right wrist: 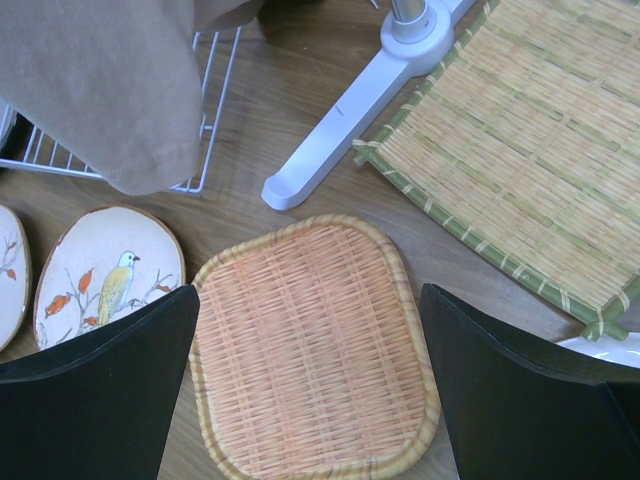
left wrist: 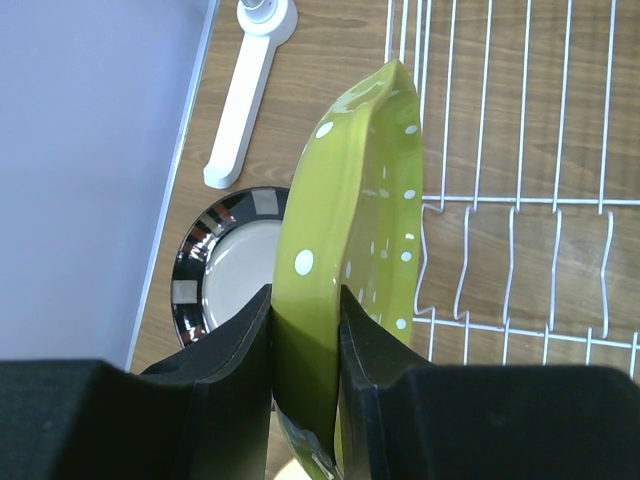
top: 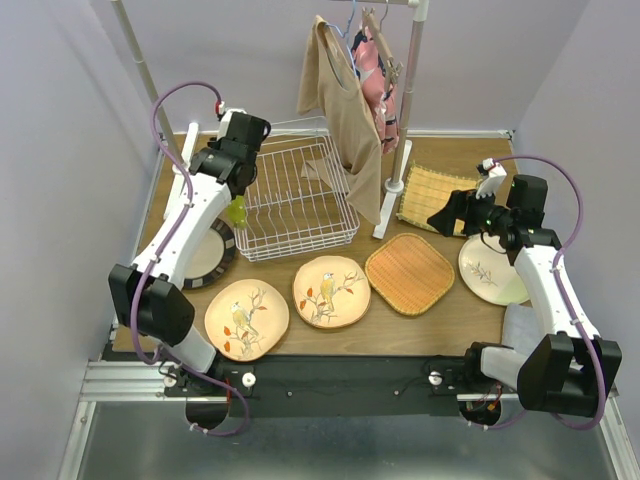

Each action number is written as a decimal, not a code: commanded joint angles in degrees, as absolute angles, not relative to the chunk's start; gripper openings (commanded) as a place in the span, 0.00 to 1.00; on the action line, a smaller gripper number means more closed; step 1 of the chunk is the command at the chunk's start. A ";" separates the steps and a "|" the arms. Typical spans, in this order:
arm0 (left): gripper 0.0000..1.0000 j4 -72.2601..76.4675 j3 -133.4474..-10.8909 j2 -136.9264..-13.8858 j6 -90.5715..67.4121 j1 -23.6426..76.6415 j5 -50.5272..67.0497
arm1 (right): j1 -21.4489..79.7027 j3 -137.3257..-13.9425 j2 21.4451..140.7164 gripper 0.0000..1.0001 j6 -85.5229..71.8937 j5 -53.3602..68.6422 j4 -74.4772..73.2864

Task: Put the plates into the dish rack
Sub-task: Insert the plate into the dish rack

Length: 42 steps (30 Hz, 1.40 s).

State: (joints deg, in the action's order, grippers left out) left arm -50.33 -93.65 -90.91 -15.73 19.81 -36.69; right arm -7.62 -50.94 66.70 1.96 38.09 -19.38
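Observation:
My left gripper is shut on the rim of a lime dotted plate, held on edge just left of the white wire dish rack. From above, the lime plate hangs at the dish rack's left side. A dark-rimmed plate lies flat below it. Two peach bird plates, an orange woven plate, a yellow woven plate and a cream plate lie on the table. My right gripper hovers open above the orange woven plate, holding nothing.
A white clothes-rail stand rises right of the rack, its foot between the rack and the yellow plate. A beige garment hangs over the rack's right part. Another white foot lies by the left wall.

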 commanded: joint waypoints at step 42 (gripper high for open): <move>0.00 -43.60 -87.10 -93.43 -16.00 21.18 -36.83 | -8.70 -50.45 65.21 1.00 1.58 36.47 -18.46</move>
